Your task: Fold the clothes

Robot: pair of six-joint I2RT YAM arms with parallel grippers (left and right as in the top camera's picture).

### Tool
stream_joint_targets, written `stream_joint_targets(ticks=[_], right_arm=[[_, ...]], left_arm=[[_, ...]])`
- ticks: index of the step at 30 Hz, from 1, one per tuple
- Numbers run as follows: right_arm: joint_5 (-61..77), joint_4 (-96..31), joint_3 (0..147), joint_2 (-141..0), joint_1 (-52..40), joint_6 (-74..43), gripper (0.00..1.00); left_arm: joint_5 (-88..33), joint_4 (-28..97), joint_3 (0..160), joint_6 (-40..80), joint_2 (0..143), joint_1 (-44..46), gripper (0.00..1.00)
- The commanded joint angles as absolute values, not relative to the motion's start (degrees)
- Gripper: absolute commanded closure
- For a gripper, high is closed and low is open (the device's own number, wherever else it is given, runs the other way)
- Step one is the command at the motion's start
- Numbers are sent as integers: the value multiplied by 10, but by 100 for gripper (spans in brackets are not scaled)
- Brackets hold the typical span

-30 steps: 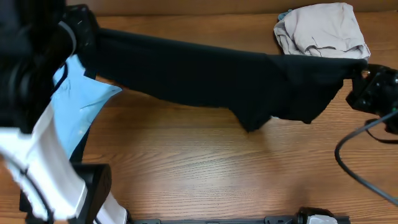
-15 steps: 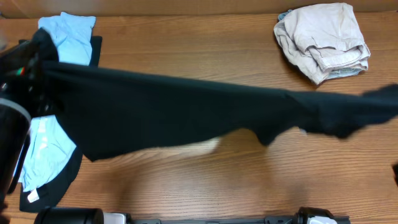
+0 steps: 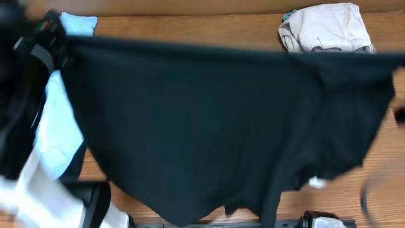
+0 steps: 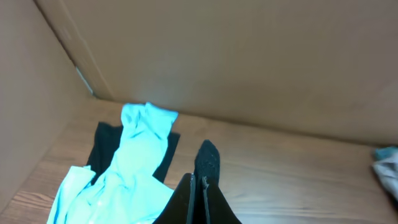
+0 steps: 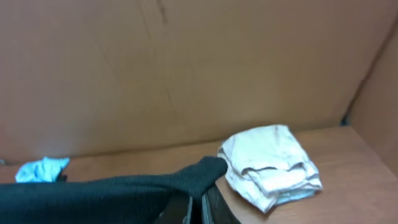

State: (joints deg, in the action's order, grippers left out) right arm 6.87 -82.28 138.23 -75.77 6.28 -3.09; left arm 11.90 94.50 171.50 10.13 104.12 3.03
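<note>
A large dark garment (image 3: 221, 126) hangs spread wide across the overhead view, held up by its two top corners. My left gripper (image 4: 198, 186) is shut on its left corner, a tip of dark cloth (image 4: 208, 163) sticking out above the fingers. My right gripper (image 5: 199, 198) is shut on the right corner, with dark fabric (image 5: 112, 190) stretching left from it. In the overhead view the left gripper shows blurred at the top left and the right gripper is out of frame.
A light blue garment (image 3: 57, 126) lies on dark cloth at the table's left; it also shows in the left wrist view (image 4: 124, 168). A folded beige garment (image 3: 326, 28) sits at the back right and shows in the right wrist view (image 5: 270, 163). Cardboard walls (image 4: 249, 62) enclose the back.
The dark garment was a stretched, sagging band across the table; now it is lifted and spread into a wide hanging sheet. Both arms have risen and shifted with it.
</note>
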Motion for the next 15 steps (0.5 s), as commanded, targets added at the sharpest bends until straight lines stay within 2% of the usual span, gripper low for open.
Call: stream_joint_targets(ticks=[1,7,15], right_arm=[[49,-761,1369,-867,68,-10,96],[120,-596,1369,-983,68,-6,96],[133,-466,1381,-995,68,-6,96]], left_arm=[[203,907,1710,83,1131,25,96],[241,772,1710,64,1230,15,96],[242,656,1711,64,1215,-2,96]])
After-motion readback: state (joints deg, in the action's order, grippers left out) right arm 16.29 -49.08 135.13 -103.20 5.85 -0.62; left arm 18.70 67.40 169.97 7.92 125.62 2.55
